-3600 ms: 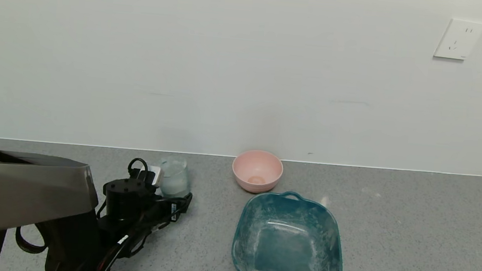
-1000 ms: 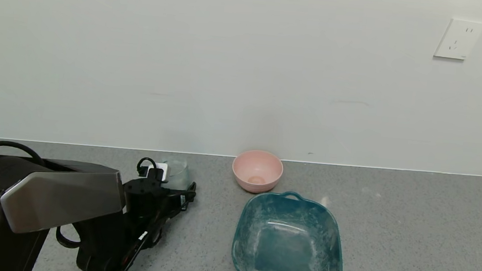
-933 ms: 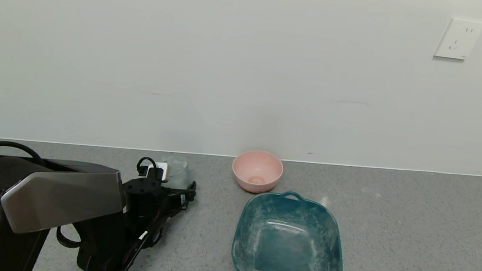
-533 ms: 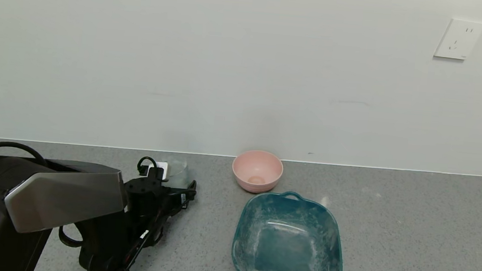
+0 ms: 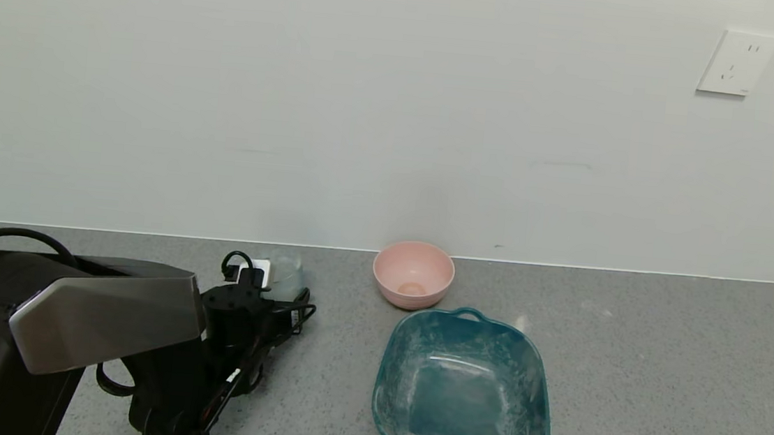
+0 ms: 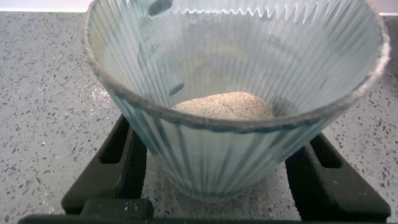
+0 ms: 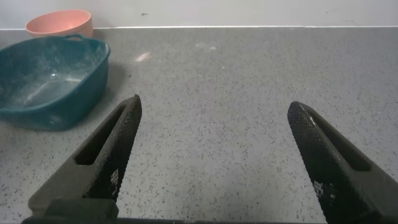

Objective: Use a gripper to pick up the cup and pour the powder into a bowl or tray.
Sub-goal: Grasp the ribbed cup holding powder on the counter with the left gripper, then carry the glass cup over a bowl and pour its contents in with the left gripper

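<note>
So far the cup (image 6: pixel 233 109) is only being straddled on the counter (image 5: pixel 629 337) by the left gripper (image 6: pixel 227 180), whose fingers (image 6: pixel 109 165) are beside its walls (whether they touch cannot be told); lifting and pouring into the bowl (image 5: pixel 413 274) are being left undone. It is standing upright left of the bowl, mouth up, long axis vertical, powder (image 6: pixel 224 106) heaped inside, while the right gripper (image 7: pixel 214 162) is being held wide open and empty, off beyond the tub (image 5: pixel 463 389).

Ribbed pale-blue cup (image 6: pixel 233 93), pink bowl (image 5: pixel 413 273), teal tub (image 5: pixel 463 392).

Left claw (image 6: pixel 227 168) low and reached forward, fingers either side of the cup, whether touching it cannot be told; right claw (image 7: pixel 217 158) parked, spread wide.
</note>
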